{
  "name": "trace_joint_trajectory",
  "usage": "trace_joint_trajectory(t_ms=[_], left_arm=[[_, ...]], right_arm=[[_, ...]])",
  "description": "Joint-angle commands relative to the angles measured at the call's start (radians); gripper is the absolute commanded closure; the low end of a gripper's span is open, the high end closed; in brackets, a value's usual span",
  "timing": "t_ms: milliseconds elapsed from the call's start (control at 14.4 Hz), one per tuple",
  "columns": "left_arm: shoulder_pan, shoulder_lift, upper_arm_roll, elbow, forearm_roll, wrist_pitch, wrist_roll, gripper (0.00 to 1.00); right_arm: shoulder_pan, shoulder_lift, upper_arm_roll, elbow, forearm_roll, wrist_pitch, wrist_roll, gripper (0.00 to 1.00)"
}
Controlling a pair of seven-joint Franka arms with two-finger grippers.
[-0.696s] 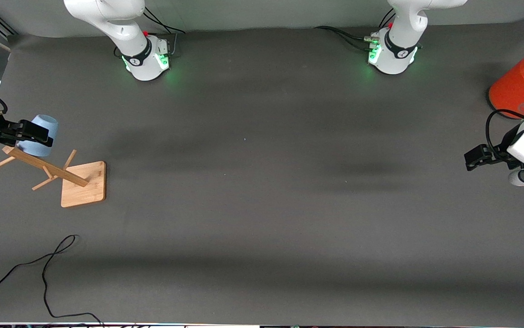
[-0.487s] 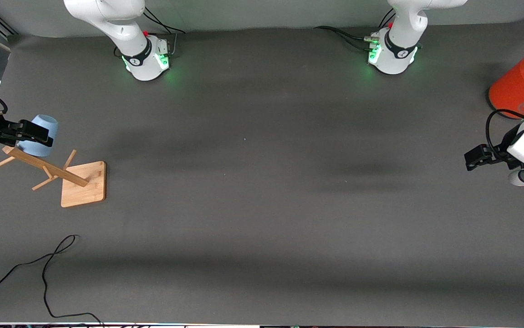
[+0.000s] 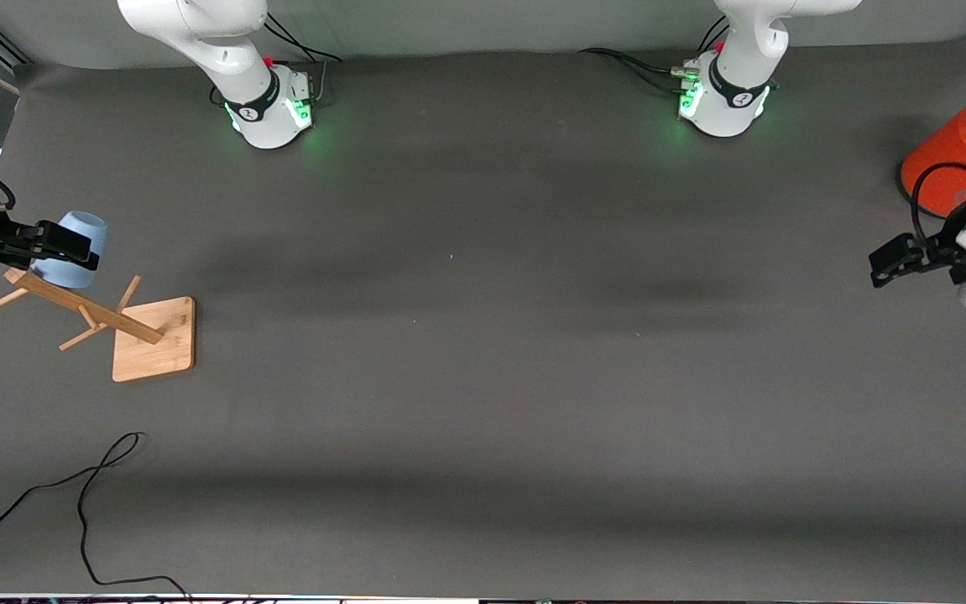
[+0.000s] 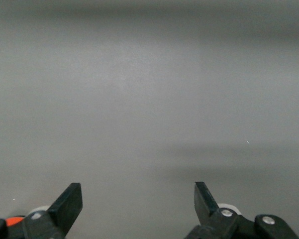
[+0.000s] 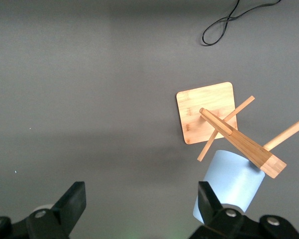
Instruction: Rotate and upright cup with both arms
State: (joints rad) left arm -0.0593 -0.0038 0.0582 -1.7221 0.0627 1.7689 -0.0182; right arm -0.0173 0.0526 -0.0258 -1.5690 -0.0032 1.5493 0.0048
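Observation:
The pale blue cup [image 3: 82,231] is up at the top end of a tilted wooden rack [image 3: 84,307] at the right arm's end of the table. In the right wrist view the cup [image 5: 234,180] lies just outside one finger [image 5: 208,198], beside the rack's post tip, not between the jaws. My right gripper [image 3: 70,248] [image 5: 142,195] is open and empty, well above the cup. My left gripper [image 3: 885,263] [image 4: 138,195] is open and empty over bare mat at the left arm's end of the table.
The rack's square wooden base [image 3: 155,338] [image 5: 207,112] stands on the dark mat, with pegs sticking out from the post. A large orange cylinder [image 3: 948,164] with a grey top stands by the left gripper. A black cable [image 3: 88,495] lies nearer the front camera.
My left arm has shifted, carrying its gripper closer to the orange cylinder. The right gripper and the cup have not moved.

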Motion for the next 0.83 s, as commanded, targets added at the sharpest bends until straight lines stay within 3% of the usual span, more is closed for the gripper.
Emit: trace_joint_trajectory(t_ms=[0, 417, 765], left_arm=[[-0.007, -0.042, 0.003, -0.047, 0.003, 0.004, -0.002, 0.0], [-0.008, -0.031, 0.003, -0.048, 0.002, 0.011, 0.0, 0.0], [-0.014, -0.024, 0.003, -0.047, 0.002, 0.015, 0.001, 0.0]], right_arm=[[0.002, -0.01, 0.001, 0.006, 0.014, -0.006, 0.027, 0.0], [-0.003, -0.019, -0.019, 0.0, 0.012, -0.012, 0.03, 0.0], [0.0, -0.124, -0.155, -0.137, 0.012, -0.011, 0.176, 0.0]])
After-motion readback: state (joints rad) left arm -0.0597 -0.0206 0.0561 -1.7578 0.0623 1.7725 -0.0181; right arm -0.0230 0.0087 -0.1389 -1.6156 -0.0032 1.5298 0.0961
